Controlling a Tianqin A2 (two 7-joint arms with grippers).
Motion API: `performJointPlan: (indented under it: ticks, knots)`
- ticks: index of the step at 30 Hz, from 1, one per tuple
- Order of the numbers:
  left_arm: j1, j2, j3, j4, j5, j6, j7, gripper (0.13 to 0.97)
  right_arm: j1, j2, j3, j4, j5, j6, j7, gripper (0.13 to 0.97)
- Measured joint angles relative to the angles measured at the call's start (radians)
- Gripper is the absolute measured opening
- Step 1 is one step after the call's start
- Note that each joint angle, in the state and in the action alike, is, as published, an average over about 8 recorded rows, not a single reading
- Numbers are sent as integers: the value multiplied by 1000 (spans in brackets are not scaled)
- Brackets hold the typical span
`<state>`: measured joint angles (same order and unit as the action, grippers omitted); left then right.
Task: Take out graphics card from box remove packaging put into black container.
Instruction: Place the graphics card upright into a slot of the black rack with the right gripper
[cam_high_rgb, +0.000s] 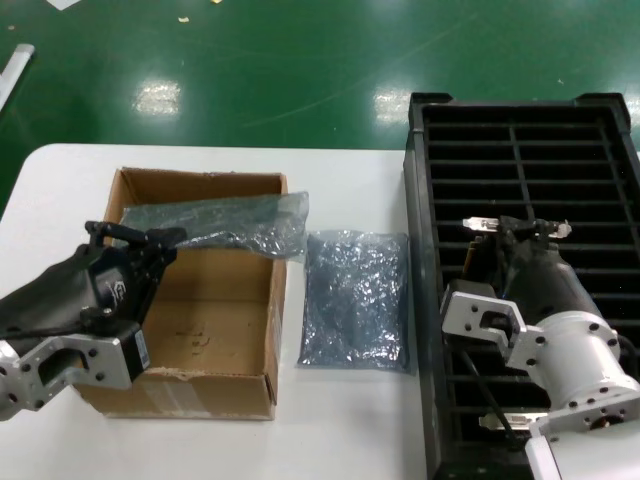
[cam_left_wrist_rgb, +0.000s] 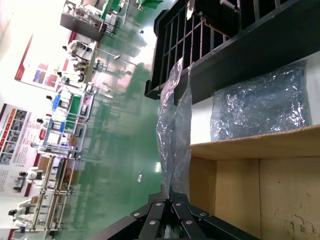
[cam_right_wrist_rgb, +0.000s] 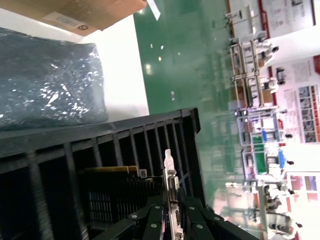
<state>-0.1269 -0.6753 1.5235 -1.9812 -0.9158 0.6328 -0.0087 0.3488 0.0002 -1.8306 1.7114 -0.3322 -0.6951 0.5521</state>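
1. Nearest the head camera, your right gripper (cam_high_rgb: 517, 232) is hanging over the black container (cam_high_rgb: 421, 300), closed on the graphics card (cam_high_rgb: 478, 224) by its silver bracket edge; the right wrist view is showing the bracket (cam_right_wrist_rgb: 171, 192) pinched between the fingers with the dark board (cam_right_wrist_rgb: 117, 202) hanging into the slots.
2. Your left gripper (cam_high_rgb: 128, 240) is sitting over the far left part of the box (cam_high_rgb: 200, 385), clamped on an empty piece of packaging (cam_high_rgb: 225, 225) that is draping across the box's right rim.
3. Another bag (cam_high_rgb: 357, 297) is lying flat on the tabletop (cam_high_rgb: 340, 430) between box and container.
4. You are lowering the card, I judge, so keep the board parallel to the slot walls and centred in one slot before you let go; a tilted card would likely be catching on a divider.
5. Its long axis is running across the container, left to right in the head view, with the bracket edge uppermost.
6. Release only once it is resting on the slot bottom.
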Motion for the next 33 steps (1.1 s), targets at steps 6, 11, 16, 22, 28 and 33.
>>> performJointPlan:
  ticks: [6, 11, 16, 22, 28, 33]
  knots:
    - [0, 0, 0, 0, 0, 0, 0, 138, 37, 0, 13, -88, 20, 40, -23, 169]
    - [0, 0, 0, 0, 0, 0, 0, 138, 62, 0, 24, -147, 34, 65, -45, 169]
    - [0, 0, 0, 0, 0, 0, 0, 138, 72, 0, 29, -172, 45, 73, -51, 168]
    - [0, 0, 0, 0, 0, 0, 0, 138, 81, 0, 32, -194, 57, 82, -48, 166]
    - [0, 0, 0, 0, 0, 0, 0, 138, 86, 0, 29, -195, 69, 72, -46, 182]
    - [0, 0, 0, 0, 0, 0, 0, 138, 74, 0, 24, -152, 78, 44, -38, 203]
